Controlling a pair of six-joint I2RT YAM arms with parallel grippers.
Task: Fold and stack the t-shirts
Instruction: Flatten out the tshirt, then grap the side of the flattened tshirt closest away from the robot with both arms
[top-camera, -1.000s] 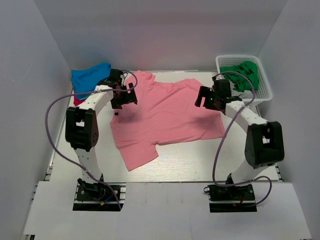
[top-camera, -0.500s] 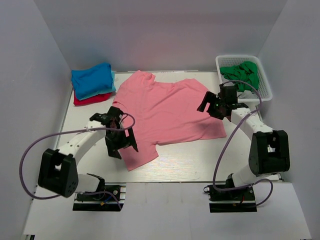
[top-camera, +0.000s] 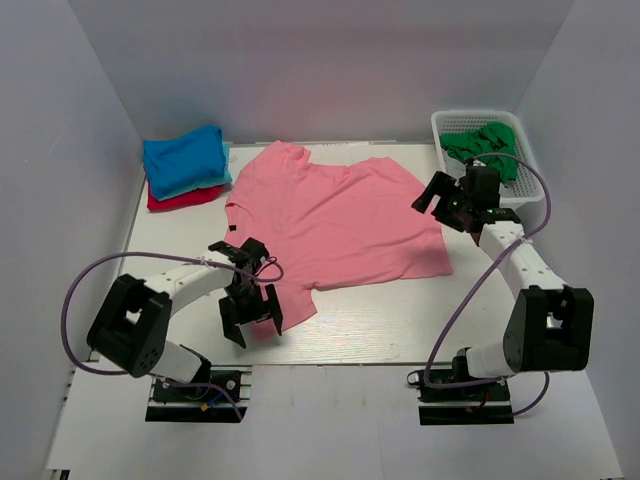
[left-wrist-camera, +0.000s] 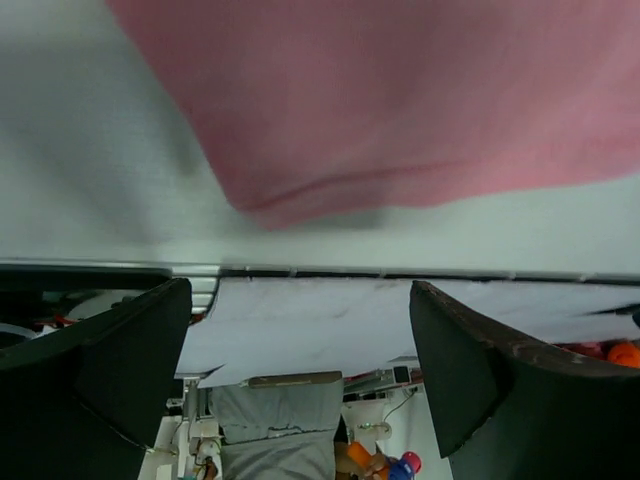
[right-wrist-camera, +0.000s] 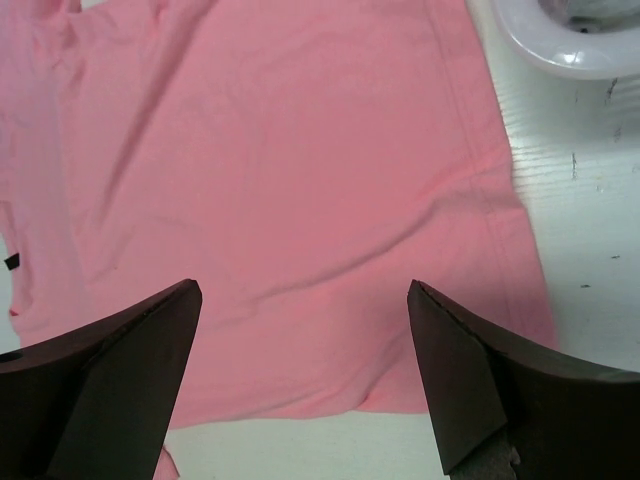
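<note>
From above, my left hand (top-camera: 252, 322) covers part of the near-left corner of the salmon-pink t-shirt (top-camera: 340, 220), so I cannot tell whether a fingertip touches the cloth there. My left wrist camera catches only that rounded corner, with the rest cut off at the top of the view and blurred clutter below the near edge of the surface (top-camera: 400, 320). A small dark tag (top-camera: 229, 229) on the shirt's left side is too small to read. In my right wrist view the white basket (top-camera: 530, 182) is cut off at the top right corner. The green cloth (top-camera: 485, 148) heaped in it is too crumpled to make out as a garment. My left arm is folded low along the near-left side, that hand spread wide and empty by the near edge. My right arm reaches toward the far-right corner, its hand (top-camera: 452, 200) also spread wide with nothing in it (it hangs over the shirt's right edge, just beside the basket). The pink shirt lies flat across the middle of the surface. At the far-left corner sits a folded stack, the blue t-shirt (top-camera: 183, 155) on a teal layer (top-camera: 200, 185) and a red one (top-camera: 178, 198).
</note>
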